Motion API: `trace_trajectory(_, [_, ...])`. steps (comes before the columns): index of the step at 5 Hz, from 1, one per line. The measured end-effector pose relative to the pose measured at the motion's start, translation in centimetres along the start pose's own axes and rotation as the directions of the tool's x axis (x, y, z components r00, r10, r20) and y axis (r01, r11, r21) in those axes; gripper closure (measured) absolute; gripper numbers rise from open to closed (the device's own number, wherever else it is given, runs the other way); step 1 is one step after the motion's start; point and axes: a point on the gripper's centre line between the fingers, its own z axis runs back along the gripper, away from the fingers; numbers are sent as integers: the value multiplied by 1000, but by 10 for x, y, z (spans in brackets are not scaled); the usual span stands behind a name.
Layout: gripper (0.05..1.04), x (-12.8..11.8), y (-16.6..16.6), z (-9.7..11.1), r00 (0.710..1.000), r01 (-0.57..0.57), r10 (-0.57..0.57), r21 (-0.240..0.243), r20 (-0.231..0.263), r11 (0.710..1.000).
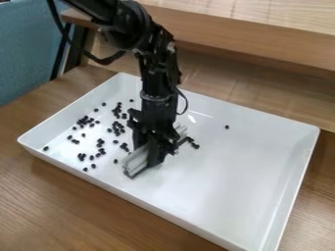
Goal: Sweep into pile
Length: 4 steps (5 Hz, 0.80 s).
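The black gripper (157, 147) hangs down into the middle-left of the white tray (242, 181), shut on a pale grey bar-like sweeping tool (136, 162). The tool lies low over the tray floor, slanting from lower left to upper right, its middle hidden by the gripper. Small black beans (85, 120) are scattered in loose clusters over the tray's left part, left of the tool. Several more beans (195, 145) lie close to the tool's right side, and a single bean (227, 127) sits farther right.
Raised walls surround the tray, which rests on a brown wooden table (78, 206). Behind it runs a wooden ledge (262, 41), and a blue-green chair or panel (26, 49) stands at the upper left. The arm comes in from the top left.
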Motion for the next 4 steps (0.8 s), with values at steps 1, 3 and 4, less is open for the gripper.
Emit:
trace_trajectory(1, [685, 8, 18, -1, 995, 89, -88, -21, 51, 996])
trace_trajectory(3, [685, 16, 53, -6, 987, 160, -159, -37, 40, 986])
trace_trajectory(4, [685, 11, 66, -8, 994, 101, -100, -34, 42, 994])
